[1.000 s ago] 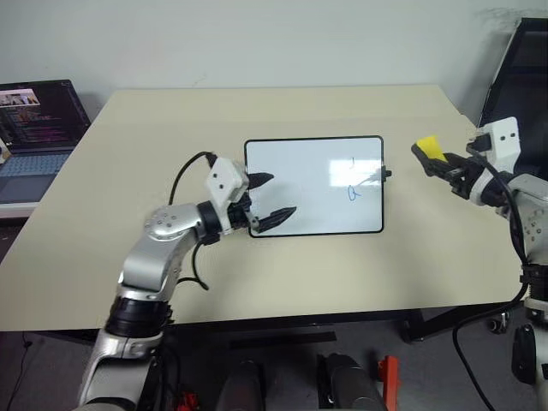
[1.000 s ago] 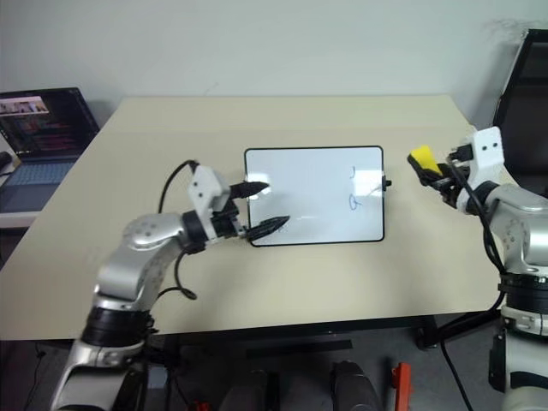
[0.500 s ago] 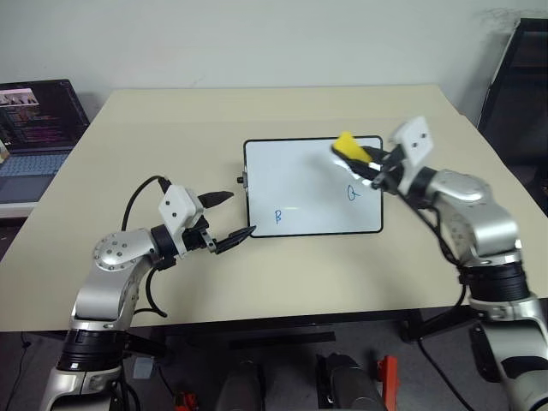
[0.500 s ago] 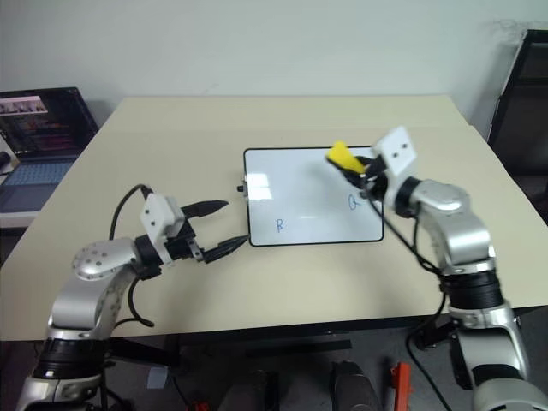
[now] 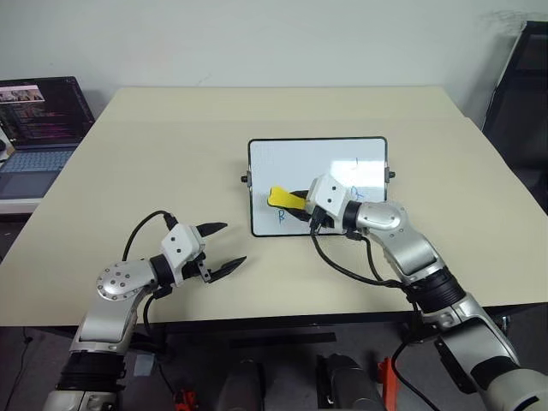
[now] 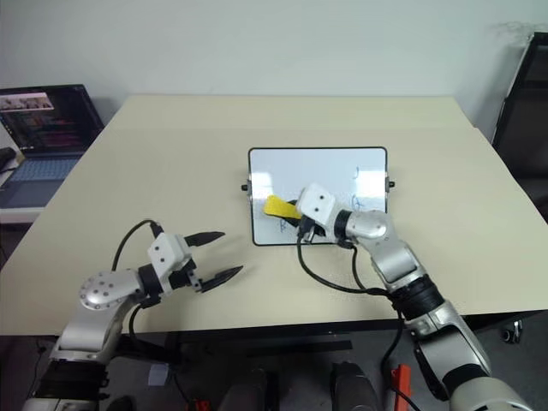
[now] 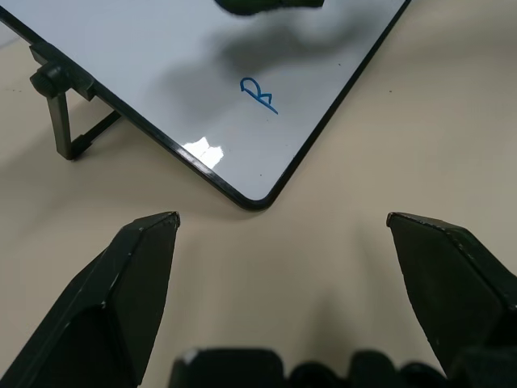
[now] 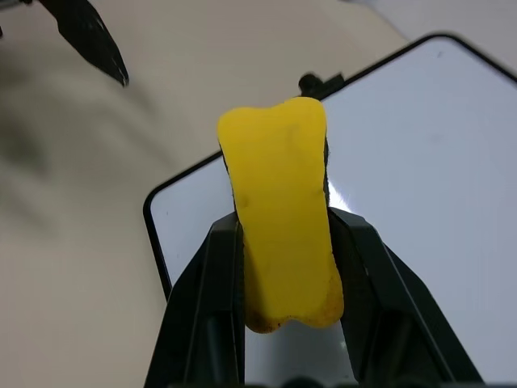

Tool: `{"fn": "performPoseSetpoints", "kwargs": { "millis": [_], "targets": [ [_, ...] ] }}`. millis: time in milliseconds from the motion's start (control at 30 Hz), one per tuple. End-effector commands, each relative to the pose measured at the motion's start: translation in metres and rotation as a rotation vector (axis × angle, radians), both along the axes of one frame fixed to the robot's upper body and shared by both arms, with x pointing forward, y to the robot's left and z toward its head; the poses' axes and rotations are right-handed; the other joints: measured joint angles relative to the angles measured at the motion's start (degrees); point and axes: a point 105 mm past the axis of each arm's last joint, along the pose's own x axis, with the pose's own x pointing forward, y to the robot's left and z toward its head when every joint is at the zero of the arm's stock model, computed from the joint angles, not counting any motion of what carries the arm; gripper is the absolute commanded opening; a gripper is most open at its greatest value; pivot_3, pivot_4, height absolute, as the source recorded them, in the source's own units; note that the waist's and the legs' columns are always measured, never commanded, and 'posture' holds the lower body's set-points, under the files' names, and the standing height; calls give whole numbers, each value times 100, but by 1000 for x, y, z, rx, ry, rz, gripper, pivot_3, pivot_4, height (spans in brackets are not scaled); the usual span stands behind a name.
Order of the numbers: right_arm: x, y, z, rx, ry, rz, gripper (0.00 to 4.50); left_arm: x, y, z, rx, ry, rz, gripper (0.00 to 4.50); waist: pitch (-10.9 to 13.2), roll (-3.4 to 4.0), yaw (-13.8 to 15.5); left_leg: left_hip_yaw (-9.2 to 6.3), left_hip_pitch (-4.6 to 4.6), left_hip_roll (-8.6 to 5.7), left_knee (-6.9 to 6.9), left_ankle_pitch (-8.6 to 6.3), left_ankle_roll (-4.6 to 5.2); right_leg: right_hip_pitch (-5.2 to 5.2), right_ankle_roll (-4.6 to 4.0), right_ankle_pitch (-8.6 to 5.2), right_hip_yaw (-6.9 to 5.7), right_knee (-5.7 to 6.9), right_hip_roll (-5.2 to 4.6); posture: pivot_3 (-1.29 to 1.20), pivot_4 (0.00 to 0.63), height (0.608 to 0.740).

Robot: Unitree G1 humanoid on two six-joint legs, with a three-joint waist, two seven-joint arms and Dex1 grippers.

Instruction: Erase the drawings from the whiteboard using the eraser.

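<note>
Eraser point(image 5: 283, 199) pinched in right pincer point(image 5: 299, 208) over whiteboard point(image 5: 317, 185) near blue drawings point(image 5: 279, 217), left pincer point(image 5: 223, 248) spread above table point(image 5: 171, 154).

An office or lab: beige table point(image 5: 171, 154), open laptop point(image 5: 38, 128), plain white wall point(image 5: 257, 38).
</note>
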Motion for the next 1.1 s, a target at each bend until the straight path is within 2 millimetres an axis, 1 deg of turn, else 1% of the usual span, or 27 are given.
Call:
{"fn": "performPoseSetpoints", "kwargs": {
  "millis": [33, 100, 233, 300, 467, 633, 767, 967, 1100],
  "targets": [
    [12, 6, 7, -5, -32, 4, 1121, 1, -1, 8, 6, -34, -1, 4500, 0, 0, -7, 0, 0, 0, 0, 0, 0, -1, 0, 0, 0, 1, 0, 0, 150, 740],
    [19, 6, 3, -2, -19, -13, 1120, 3, -1, 9, 7, -33, -1, 4500, 0, 0, -19, -1, 1, 1, 0, 0, 0, -1, -1, 0, -1, 2, 1, 0, 150, 740],
    [29, 6, -5, -55, -25, -41, 1120, 6, -1, 15, -5, -47, 6, 4500, 0, 0, -31, -2, 0, 0, -2, 0, 0, -1, -2, 0, -2, 1, 2, 0, 150, 740],
    [32, 7, -6, -84, -38, -44, 1119, 7, -1, 16, -6, -50, 9, 4500, 0, 0, -33, -3, 2, 1, -1, 0, 0, 0, -2, 0, -2, 5, 2, 0, 150, 740],
    [34, 5, -17, -195, -60, -47, 1119, 8, 0, 15, -4, -49, 18, 4500, -1, -2, -34, -6, 11, 2, 0, 0, 0, 5, 0, -1, -4, 10, 3, 0, 150, 740],
    [32, -4, -24, -309, -73, -31, 1119, 10, 3, 14, 1, -51, 33, 4500, -3, -3, -33, -8, 15, 7, 4, 1, 0, 8, 1, -2, -6, 14, 7, 0, 150, 740],
    [27, -7, -25, -336, -68, -9, 1119, 12, 3, 14, 1, -52, 36, 4500, -3, -4, -21, -10, 15, 7, 4, 1, 0, 9, 2, -3, -8, 14, 7, 0, 150, 740],
    [11, -12, -41, -404, -24, 66, 1119, 17, -1, 16, -25, -57, 36, 4500, -5, -7, 1, -11, 13, 7, 3, 1, 0, 11, 4, -5, -10, 9, 7, 0, 150, 740],
    [9, -21, -46, -436, -9, 59, 1119, 18, -2, 19, -29, -62, 33, 4500, -5, -7, -8, -11, 14, 7, 4, 1, 0, 11, 7, -7, -9, 11, 7, 0, 150, 740]
  ]
}}
